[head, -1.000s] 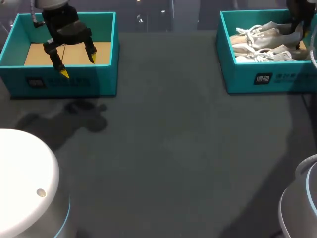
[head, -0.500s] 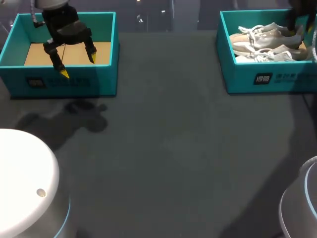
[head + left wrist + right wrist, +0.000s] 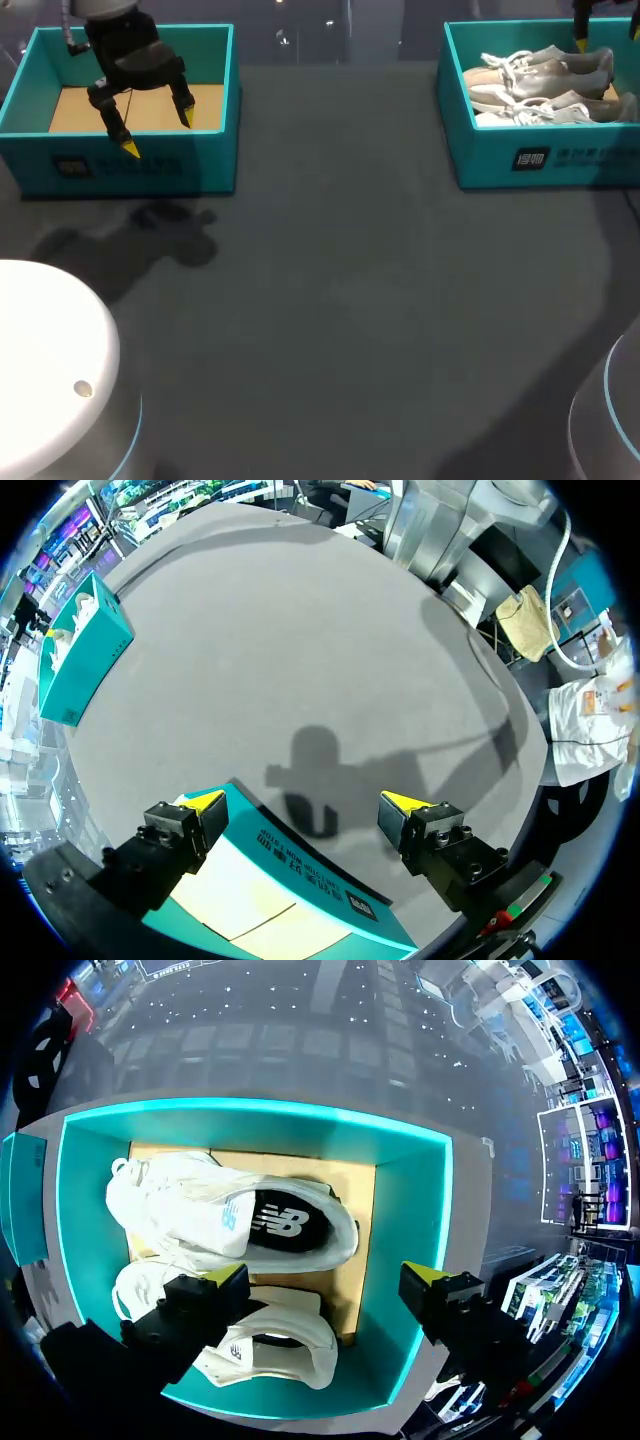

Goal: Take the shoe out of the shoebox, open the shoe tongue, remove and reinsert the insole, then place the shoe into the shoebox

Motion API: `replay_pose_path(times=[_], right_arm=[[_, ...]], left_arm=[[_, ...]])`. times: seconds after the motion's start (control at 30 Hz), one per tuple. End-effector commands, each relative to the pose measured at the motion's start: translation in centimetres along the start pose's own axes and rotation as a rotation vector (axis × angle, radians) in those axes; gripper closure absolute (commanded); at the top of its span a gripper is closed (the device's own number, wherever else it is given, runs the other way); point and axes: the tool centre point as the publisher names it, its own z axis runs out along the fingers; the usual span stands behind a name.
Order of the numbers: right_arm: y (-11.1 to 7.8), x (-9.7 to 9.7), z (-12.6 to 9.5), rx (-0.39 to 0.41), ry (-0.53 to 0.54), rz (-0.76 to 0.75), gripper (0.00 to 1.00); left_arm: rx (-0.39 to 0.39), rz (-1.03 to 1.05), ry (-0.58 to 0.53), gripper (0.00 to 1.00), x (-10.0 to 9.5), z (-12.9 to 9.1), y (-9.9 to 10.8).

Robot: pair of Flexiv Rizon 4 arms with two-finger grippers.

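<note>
Yellow tips on my left claw (image 3: 159, 134) and right claw (image 3: 326, 1275). Upper right, a teal shoebox (image 3: 500, 160) holds white shoes (image 3: 545, 70). The worktop (image 3: 350, 300) is dark grey.

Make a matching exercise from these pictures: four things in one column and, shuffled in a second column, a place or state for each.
Things:
1. left shoebox
2. right shoebox
3. left gripper
4. right gripper

Places or states:
A. holds two white shoes
B. jaws open, above the shoes
C. shows only its bare tan floor
D. jaws open, over the box without shoes

Pairs: 1-C, 2-A, 3-D, 4-B
</note>
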Motion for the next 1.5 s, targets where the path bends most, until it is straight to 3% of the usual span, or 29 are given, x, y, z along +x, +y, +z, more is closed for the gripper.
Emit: replay_pose_path(times=[0.03, 0.2, 0.37, 0.67, 0.73, 0.8, 1.3, 1.37, 1.5], right_arm=[[-3.4, 0.6, -4.3, -0.032, 0.017, -0.010, 0.00], [-5.0, 1.9, -6.7, -0.029, 0.052, -0.034, 0.00], [-6.5, 3.3, -8.6, -0.021, 0.066, -0.055, 0.00], [-9.2, 5.4, -10.6, -0.005, 0.084, -0.060, 0.00], [-9.6, 5.6, -10.8, 0.008, 0.086, -0.052, 0.00], [-9.7, 5.8, -10.9, 0.017, 0.089, -0.047, 0.00], [-9.7, 5.8, -10.9, 0.017, 0.089, -0.047, 0.00], [-9.9, 6.0, -10.9, 0.029, 0.079, -0.044, 0.00], [-12.2, 7.3, -11.4, 0.029, 0.091, -0.011, 0.00]], left_arm=[[-0.003, 0.001, -0.002, 0.00, 0.2, 0.0, 0.0], [-0.003, 0.001, -0.002, 0.00, 0.2, 0.0, 0.0], [-0.029, -0.235, -0.034, 0.00, 0.2, -1.2, 1.1], [-0.098, -0.873, -0.074, 0.00, 0.0, -3.6, 6.4], [-0.055, -0.995, -0.053, 0.00, 0.4, -4.2, 7.6], [-0.125, -1.124, -0.201, 0.00, 1.1, -5.0, 8.8], [-0.125, -1.124, -0.201, 0.00, 1.1, -5.0, 8.8], [-0.136, -1.236, -0.193, 0.00, 1.5, -5.3, 9.0], [-0.158, -1.467, -0.204, 0.00, 2.6, -5.5, 10.5]])
